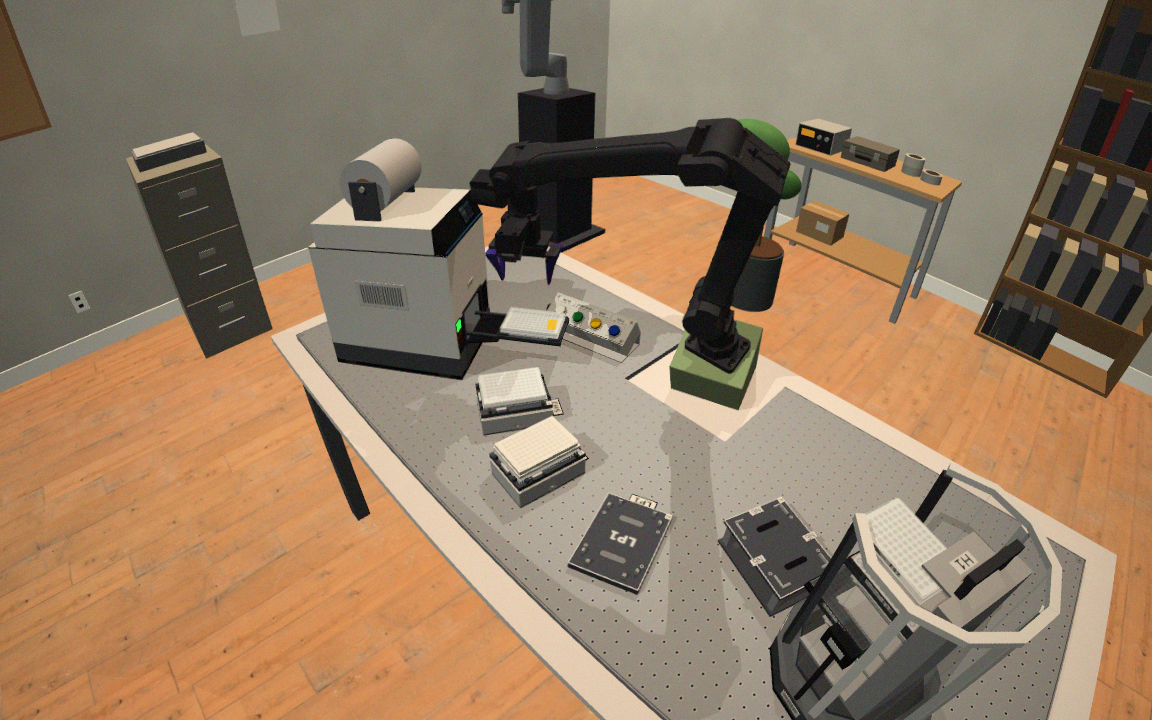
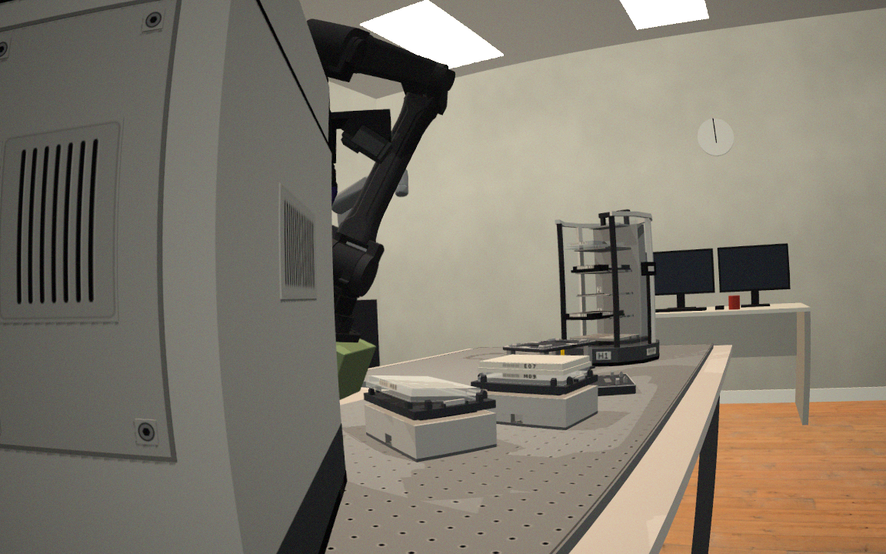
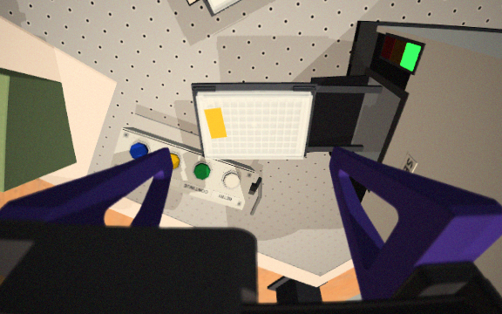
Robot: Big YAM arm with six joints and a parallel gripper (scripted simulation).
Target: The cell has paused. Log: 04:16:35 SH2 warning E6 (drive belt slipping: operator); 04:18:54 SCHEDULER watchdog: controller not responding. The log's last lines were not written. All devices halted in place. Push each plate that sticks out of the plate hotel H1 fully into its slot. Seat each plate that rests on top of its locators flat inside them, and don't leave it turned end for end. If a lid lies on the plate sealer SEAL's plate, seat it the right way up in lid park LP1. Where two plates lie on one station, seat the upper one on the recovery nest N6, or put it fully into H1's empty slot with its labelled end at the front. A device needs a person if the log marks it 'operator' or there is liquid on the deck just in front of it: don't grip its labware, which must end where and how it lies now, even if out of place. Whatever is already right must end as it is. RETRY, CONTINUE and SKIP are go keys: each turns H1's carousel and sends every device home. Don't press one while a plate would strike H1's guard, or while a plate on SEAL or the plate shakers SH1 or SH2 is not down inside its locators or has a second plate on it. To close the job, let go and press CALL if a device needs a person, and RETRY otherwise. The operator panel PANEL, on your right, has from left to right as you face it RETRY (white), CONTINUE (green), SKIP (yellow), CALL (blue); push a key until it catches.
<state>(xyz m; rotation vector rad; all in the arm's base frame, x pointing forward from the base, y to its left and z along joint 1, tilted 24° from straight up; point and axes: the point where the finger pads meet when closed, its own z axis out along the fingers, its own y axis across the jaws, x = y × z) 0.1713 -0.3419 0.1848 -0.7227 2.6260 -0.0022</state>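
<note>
The pincer (image 3: pixel 251 174) hangs wide open and holds nothing, above the white plate (image 3: pixel 254 124) on the sealer's (image 1: pixel 396 286) extended tray, near the operator panel (image 1: pixel 600 326) on the desk (image 1: pixel 437 429).

The arm (image 1: pixel 616 147) is matte black, built of boxy links with rounded joints, and stands on a green block (image 1: pixel 712 376). Its gripper (image 1: pixel 522 262) has a black squared body and two dark purple fingers, each a hollow triangle.
</note>
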